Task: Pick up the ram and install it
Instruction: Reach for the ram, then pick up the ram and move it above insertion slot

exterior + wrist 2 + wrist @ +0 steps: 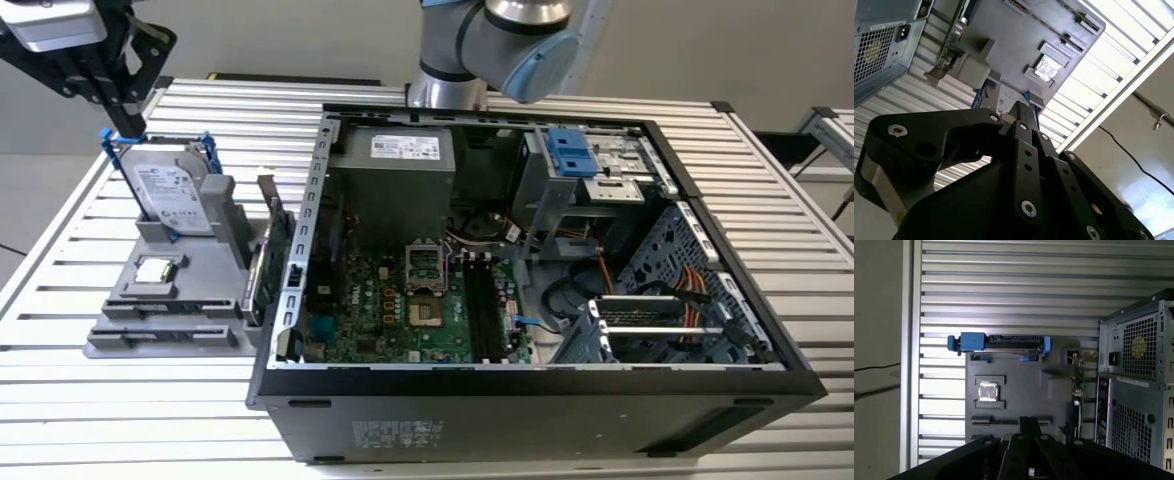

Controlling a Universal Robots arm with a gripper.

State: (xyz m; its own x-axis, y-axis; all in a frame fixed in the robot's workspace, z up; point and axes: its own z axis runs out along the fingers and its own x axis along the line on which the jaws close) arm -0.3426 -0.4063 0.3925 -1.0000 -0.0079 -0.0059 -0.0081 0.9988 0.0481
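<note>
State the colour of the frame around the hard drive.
The frame is blue, clearest in the first wrist view.

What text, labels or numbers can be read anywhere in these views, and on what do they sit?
Nothing can be read; each printed patch is too small or blurred:
hard drive label, exterior view: print too small.
power supply sticker, exterior view: too small.
case side sticker, exterior view: blurred.
rear panel label, first wrist view: too small.
</note>
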